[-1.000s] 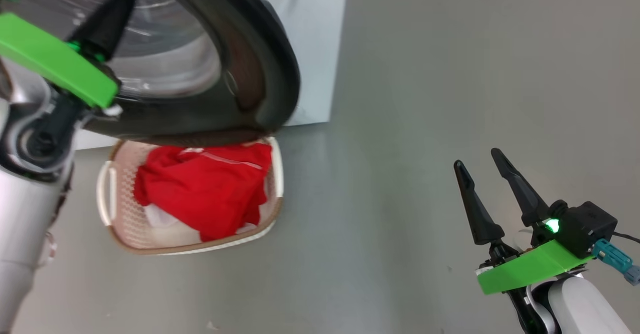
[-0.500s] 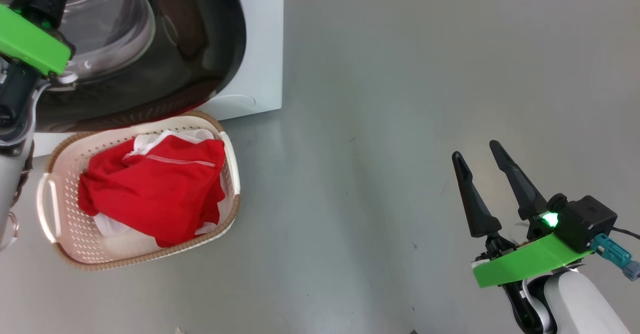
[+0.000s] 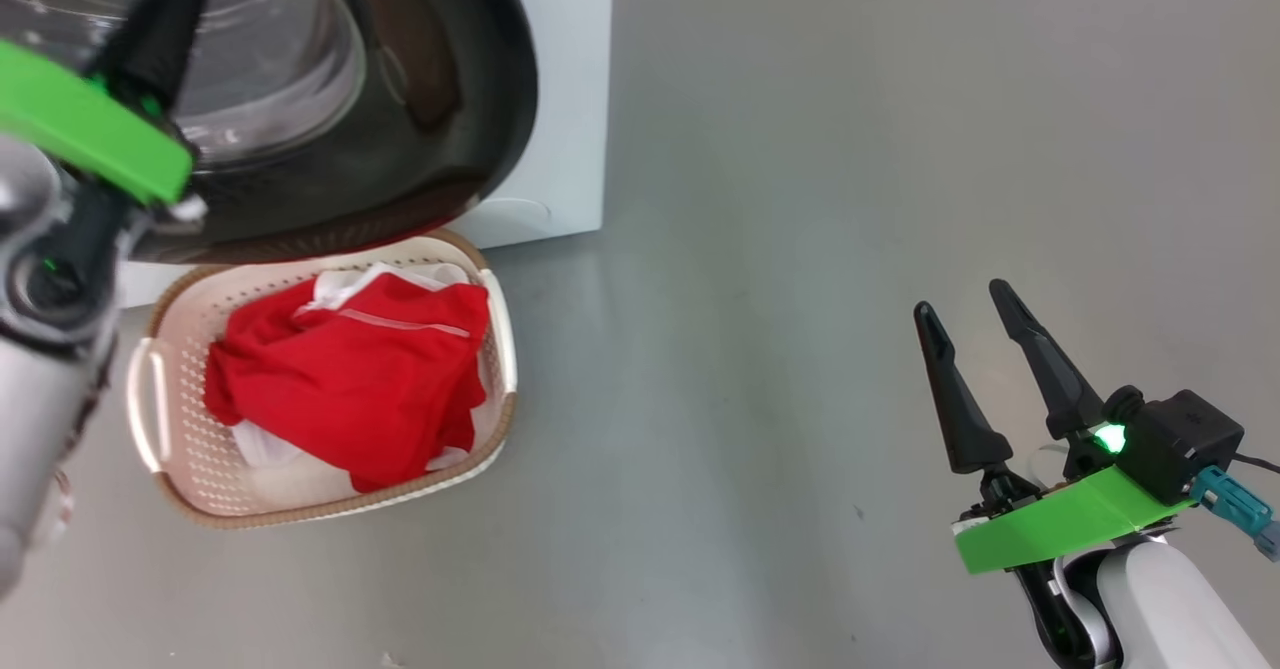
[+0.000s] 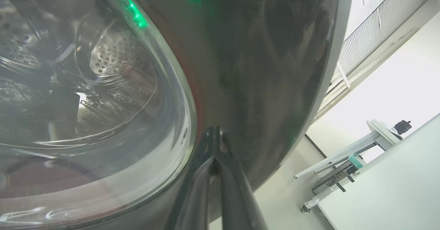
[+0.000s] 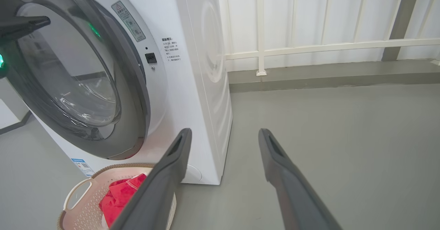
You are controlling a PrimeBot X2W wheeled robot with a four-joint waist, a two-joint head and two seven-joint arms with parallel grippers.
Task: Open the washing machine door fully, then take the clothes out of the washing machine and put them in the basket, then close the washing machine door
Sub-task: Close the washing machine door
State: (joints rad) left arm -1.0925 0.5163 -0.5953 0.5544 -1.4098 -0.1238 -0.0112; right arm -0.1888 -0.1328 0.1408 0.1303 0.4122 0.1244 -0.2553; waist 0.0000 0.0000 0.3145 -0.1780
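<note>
The grey floor [image 3: 800, 249] carried all items. The washing machine [image 5: 192, 85] stood on it, a white box seen at the upper left of the head view.

The washing machine door [image 5: 132, 127] was not latched. In the right wrist view its black rim stood a little off the machine front, with the free edge apart from the panel. The perforated drum was visible through the glass bowl in the left wrist view.

The basket [image 3: 180, 449] sat on the floor directly below the door, close against the machine front. The clothes [image 3: 350, 389] lay inside it as a red heap with white parts showing at the edges.

The left gripper [image 4: 215, 137] was clenched, fingers pressed together and holding nothing. Its tips lay at the door's black rim just beside the glass and appeared to touch it.

The right gripper [image 3: 960, 299] was released, fingers spread and empty. It hung over bare floor, well apart from the machine and basket.
</note>
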